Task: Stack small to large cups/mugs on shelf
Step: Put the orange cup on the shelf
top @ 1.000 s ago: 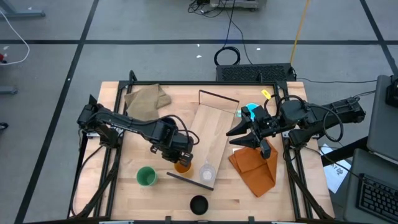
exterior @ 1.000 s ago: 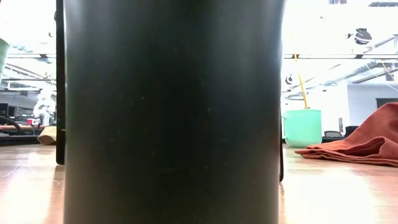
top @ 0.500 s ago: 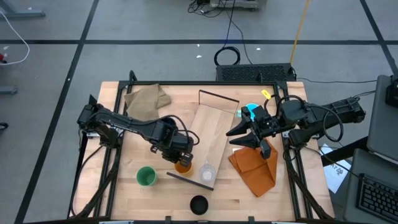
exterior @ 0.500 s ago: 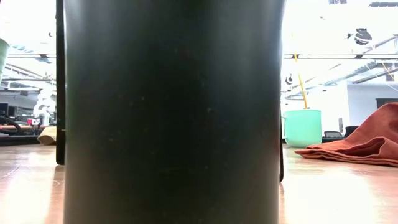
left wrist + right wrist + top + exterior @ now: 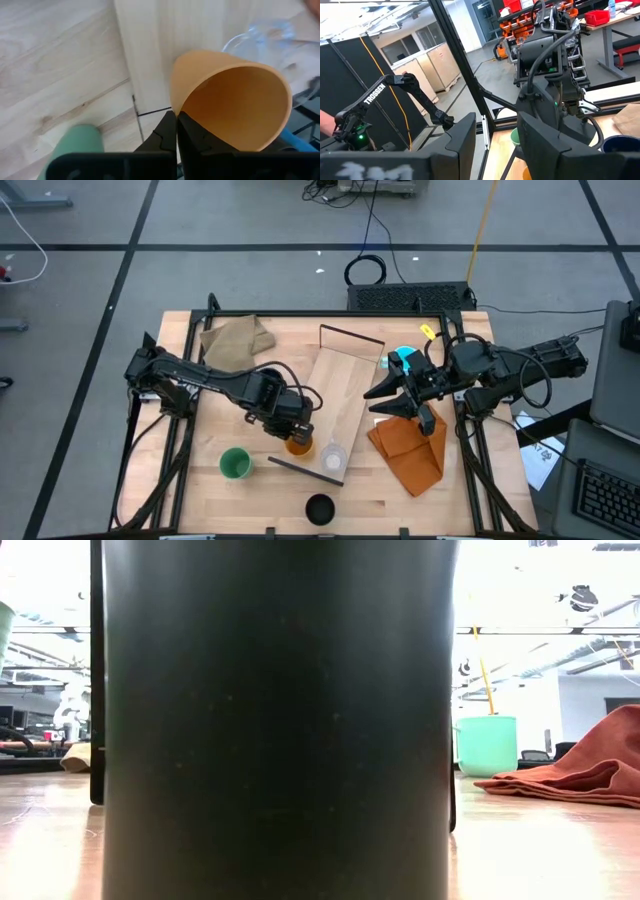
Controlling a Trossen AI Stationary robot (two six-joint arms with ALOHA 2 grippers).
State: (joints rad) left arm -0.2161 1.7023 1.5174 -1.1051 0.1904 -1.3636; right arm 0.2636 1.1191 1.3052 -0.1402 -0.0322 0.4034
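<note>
Orange cup [image 5: 235, 102], its rim pinched by left gripper [image 5: 291, 430], hangs over shelf [image 5: 340, 395] edge.

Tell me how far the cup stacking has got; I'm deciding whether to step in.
Early. The clear cup stands on the shelf. The left end effector pinches the orange cup over the shelf. The green cup, black cup and light-blue mug remain off the shelf.

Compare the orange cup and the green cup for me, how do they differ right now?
The orange cup is pinched at its rim by the left end effector over the board; the green cup stands free on the table. In the left wrist view the orange cup shows tilted; the green cup sits upright. Both are small, handleless cups.
</note>
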